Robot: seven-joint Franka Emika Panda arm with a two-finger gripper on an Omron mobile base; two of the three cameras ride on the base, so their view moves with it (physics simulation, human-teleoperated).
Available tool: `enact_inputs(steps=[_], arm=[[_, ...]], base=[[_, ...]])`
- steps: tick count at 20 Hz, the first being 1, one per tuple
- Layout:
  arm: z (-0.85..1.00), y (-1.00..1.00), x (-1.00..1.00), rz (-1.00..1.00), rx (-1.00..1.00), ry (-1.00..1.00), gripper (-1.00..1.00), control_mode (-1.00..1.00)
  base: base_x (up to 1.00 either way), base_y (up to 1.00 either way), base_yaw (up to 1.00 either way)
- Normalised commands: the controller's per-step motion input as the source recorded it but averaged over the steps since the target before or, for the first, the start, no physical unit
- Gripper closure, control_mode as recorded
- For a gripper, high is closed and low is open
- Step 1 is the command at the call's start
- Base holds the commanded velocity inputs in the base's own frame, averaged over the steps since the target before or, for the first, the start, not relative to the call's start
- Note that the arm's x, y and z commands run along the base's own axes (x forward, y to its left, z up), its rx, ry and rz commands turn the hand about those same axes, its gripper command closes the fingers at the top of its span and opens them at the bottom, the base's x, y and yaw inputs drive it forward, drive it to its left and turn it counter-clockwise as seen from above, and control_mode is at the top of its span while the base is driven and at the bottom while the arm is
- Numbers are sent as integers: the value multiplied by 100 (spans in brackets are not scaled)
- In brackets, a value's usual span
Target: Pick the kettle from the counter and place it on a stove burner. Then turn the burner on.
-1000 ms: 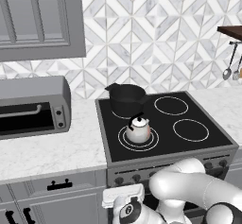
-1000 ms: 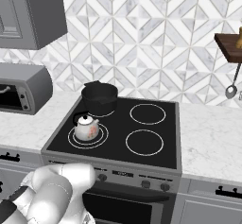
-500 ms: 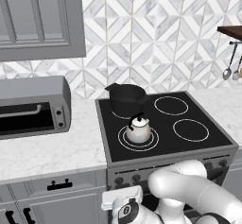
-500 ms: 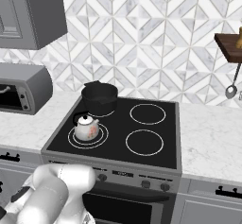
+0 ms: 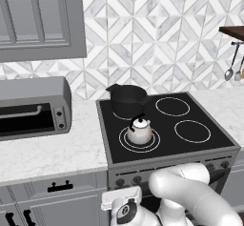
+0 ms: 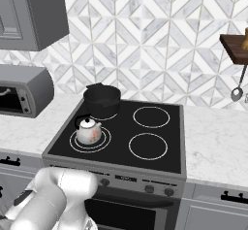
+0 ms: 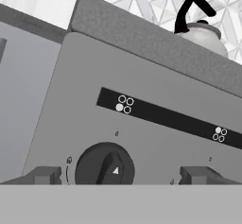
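Kettle [image 5: 140, 131] sits upright on the burner [image 5: 139, 139], the double-ring marking at the front left of the black cooktop [image 5: 164, 125], so by the look of it the placing is done and only the switching-on is left. It is small, round and shiny silver-white, with a thin black arched handle and a black lid knob; the hand view catches its handle and lid [image 7: 201, 27] above the stove's edge. Judging by its size it should be light and stiff, but the polished round body looks slippery, so the arched handle would be the place to take it if it had to be moved. Just behind it, on the rear left ring, stands a matte black pot [image 5: 127, 99], near but apart from it. Below, on the grey stove front, a black knob [image 7: 104, 166] lies close ahead of the fingers [image 7: 43, 175], whose two tips stand well apart on either side of it, not yet touching it. A dark strip above the knob carries small burner diagrams [image 7: 124, 103]. To the left, on the marble desk [image 5: 52, 151], stands a grey toaster oven [image 5: 33, 107]
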Motion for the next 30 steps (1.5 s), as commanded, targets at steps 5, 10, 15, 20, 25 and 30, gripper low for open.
enact_inputs(steps=[5,10,15,20,25,30], arm=[[0,0,22,0,0,0,-100,-100],[0,0,5,0,0,0,100,-100],[0,0,0,0,0,0,100,-100],[0,1,0,0,-11,0,100,-100],[0,10,0,0,-29,0,100,-100],[0,15,1,0,-34,0,100,-100]], base=[[0,0,0],[0,0,0],[0,0,0],[0,0,0],[0,0,0],[0,0,0]])
